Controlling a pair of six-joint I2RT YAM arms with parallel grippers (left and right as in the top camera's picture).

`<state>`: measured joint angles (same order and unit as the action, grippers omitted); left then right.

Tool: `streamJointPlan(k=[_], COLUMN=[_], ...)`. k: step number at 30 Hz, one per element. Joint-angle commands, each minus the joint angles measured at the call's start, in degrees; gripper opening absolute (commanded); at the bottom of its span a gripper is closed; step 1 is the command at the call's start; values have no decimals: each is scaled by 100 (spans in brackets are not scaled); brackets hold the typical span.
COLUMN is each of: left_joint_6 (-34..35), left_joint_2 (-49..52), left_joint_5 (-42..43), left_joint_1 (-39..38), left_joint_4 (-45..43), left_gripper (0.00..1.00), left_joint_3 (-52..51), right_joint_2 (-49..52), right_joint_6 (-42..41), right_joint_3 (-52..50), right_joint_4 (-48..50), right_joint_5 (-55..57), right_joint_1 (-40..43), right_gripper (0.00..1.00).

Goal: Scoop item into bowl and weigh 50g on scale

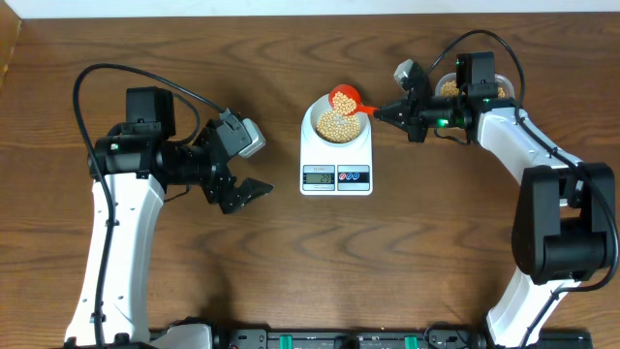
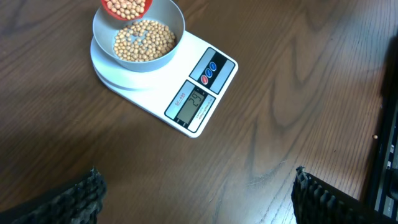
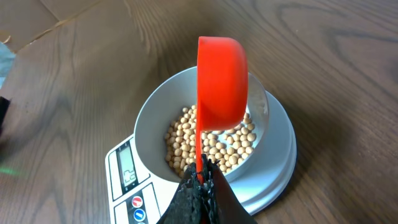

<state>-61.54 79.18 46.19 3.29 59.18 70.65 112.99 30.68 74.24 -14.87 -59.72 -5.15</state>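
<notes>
The white scale (image 1: 336, 176) stands mid-table with the small white bowl (image 1: 312, 121) on it, holding a layer of tan beans (image 1: 334, 125). My right gripper (image 1: 383, 111) is shut on the handle of an orange scoop (image 1: 345, 97), tipped on its side over the bowl's far right rim, with beans in it. In the right wrist view the scoop (image 3: 221, 81) hangs above the beans (image 3: 214, 143) in the bowl (image 3: 149, 121), the gripper (image 3: 201, 180) clamped on its handle. My left gripper (image 1: 254, 190) is open and empty, left of the scale (image 2: 200, 87). The display (image 2: 194, 101) reads about 29.
A clear tub of beans (image 1: 472, 87) sits at the back right, behind my right arm. A black rail (image 1: 339, 339) runs along the table's front edge and shows at the right of the left wrist view (image 2: 385, 149).
</notes>
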Motion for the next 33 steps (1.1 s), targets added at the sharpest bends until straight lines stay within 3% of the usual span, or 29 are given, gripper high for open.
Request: streamJointPlan(k=[1, 18, 29, 33], left_joint_6=[-37, -37, -37, -37], left_joint_2=[-11, -13, -13, -13], left_joint_5=[74, 74, 74, 74], left_joint_1=[28, 28, 28, 28], left_joint_4=[28, 28, 28, 28], left_gripper=[98, 98, 98, 98], left_joint_3=[94, 94, 94, 94], right_joint_2=[-195, -295, -542, -498], right_joint_6=[114, 118, 116, 118], right_joint_3=[-13, -15, -15, -17], right_joint_4=[7, -98, -83, -166], right_joint_5=[-262, 474, 245, 769], right_joint_1=[24, -31, -63, -72], right_gripper=[1, 1, 1, 1])
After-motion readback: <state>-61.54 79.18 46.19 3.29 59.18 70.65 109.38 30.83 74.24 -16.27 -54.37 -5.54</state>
